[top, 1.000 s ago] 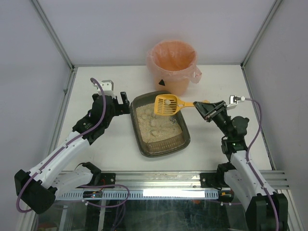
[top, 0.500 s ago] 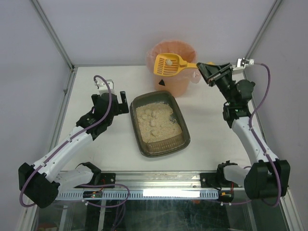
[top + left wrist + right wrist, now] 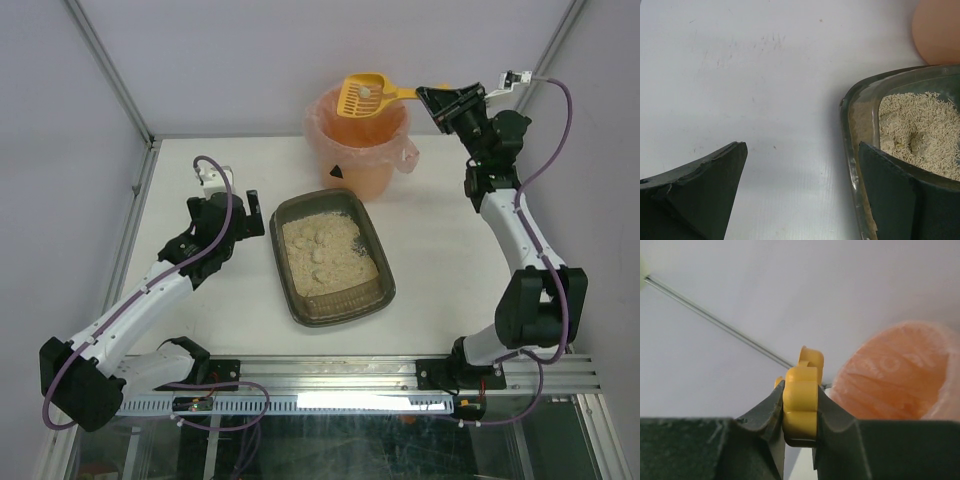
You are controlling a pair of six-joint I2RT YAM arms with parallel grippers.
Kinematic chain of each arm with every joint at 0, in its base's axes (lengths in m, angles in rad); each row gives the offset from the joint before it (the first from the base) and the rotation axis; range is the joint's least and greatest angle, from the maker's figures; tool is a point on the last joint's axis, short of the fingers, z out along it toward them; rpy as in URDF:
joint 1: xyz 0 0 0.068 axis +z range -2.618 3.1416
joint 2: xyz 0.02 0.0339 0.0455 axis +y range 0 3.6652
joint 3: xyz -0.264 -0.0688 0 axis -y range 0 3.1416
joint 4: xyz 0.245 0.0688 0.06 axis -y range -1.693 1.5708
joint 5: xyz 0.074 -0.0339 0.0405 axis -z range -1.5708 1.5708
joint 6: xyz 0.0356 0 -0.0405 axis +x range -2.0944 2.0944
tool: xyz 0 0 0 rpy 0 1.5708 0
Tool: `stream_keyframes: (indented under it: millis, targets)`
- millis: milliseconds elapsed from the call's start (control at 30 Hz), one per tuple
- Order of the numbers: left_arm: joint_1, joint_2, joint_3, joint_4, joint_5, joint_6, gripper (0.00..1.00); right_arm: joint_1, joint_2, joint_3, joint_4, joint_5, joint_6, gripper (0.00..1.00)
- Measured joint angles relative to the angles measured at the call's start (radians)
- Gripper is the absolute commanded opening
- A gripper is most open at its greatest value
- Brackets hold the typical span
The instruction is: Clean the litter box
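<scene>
The litter box lies mid table, long axis near-to-far toward the bucket; your left claw gapes at its left rim, your right claw pinches the scoop above that bucket.

This looks like a robot lab. A white table sits inside plain grey walls with metal bars in the corners. A left arm and a right arm are bolted to a metal rail at the near edge.

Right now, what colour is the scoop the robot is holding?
Yellow. The scoop shows best in the top external view.
</scene>
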Motion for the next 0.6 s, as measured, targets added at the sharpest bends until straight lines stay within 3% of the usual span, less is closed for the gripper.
stream_keyframes:
  millis: [300, 600]
  targets:
    - [0.011, 0.005, 0.002, -0.002, 0.03, -0.002, 0.99, -0.01, 0.156, 0.163, -0.15, -0.015, -0.32, 0.0]
    - [0.013, 0.013, 0.009, -0.008, 0.087, -0.003, 0.98, 0.004, 0.19, 0.251, -0.262, -0.058, -0.678, 0.0]
